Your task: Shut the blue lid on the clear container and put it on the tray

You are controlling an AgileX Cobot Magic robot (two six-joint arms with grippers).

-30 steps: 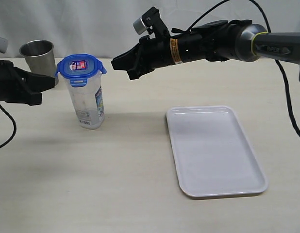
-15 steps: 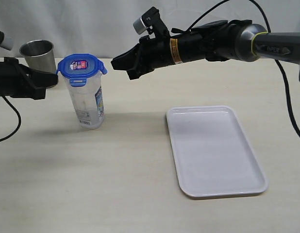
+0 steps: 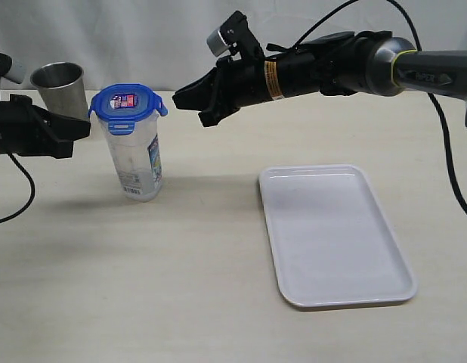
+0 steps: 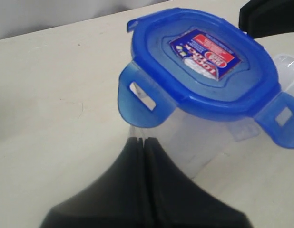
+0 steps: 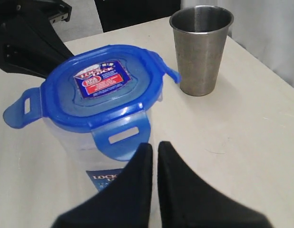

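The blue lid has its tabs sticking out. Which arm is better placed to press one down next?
Probably the left. The left gripper, shut, has its tip right beside a raised tab of the blue lid; the right gripper, also shut, hangs slightly apart from it.

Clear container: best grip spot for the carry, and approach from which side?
Mid-body of the clear container, below the blue lid, whose tabs flare outward. It stands upright, tall and narrow, so a level side approach likely suits. The side facing the tray is free; the steel cup stands near the other. The right gripper is shut, so open first.
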